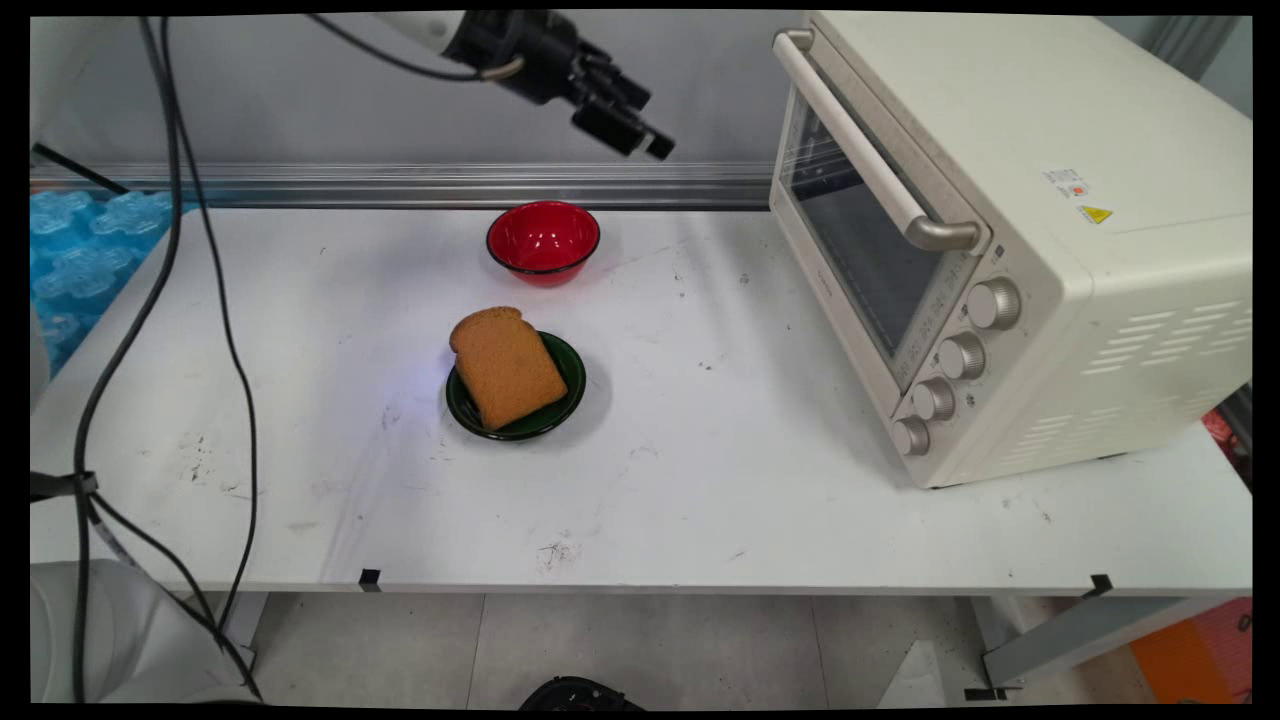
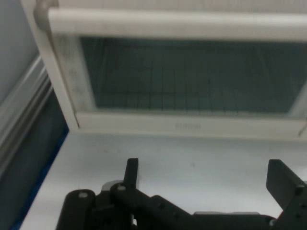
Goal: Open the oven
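Gripper [image 1: 640, 135] hangs high over the table's [image 1: 700, 500] far edge, jaws wide apart, holding nothing, pointed at the oven [image 1: 1010, 240] door [image 2: 187, 76], which is closed. Red bowl [image 1: 543, 240] sits below it; bread [image 1: 506, 366] on a green plate [image 1: 565, 375] mid-table.

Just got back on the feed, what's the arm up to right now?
The hand is raised above the table's far side, open and holding nothing, pointed at the toaster oven, whose door is closed. On the table a slice of bread rests on a green plate, a red bowl behind it.
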Controlling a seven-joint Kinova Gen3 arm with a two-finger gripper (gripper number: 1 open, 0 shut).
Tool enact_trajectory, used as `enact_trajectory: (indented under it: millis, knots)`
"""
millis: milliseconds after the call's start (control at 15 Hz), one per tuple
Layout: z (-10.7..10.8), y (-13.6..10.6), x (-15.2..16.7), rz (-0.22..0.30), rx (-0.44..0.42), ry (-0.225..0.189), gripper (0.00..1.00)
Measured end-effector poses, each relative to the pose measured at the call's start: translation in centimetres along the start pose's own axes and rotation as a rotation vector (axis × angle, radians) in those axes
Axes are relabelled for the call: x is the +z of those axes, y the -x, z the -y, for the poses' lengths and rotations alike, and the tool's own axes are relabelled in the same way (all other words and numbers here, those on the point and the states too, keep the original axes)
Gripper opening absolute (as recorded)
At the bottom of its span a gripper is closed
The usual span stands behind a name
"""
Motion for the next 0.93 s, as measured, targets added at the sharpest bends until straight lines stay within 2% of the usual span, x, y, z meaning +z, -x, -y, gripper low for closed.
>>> enact_trajectory:
  millis: [533, 800, 867, 933]
  knots:
    - [0.2, -5.3, 2.1, -0.081, -0.007, -0.006, 1.0]
    - [0.3, -7.1, 3.0, -0.11, -0.009, -0.008, 1.0]
    - [0.3, -7.6, 3.2, -0.117, -0.01, -0.009, 0.0]
    - [0.3, -7.9, 3.5, -0.123, -0.01, -0.008, 0.0]
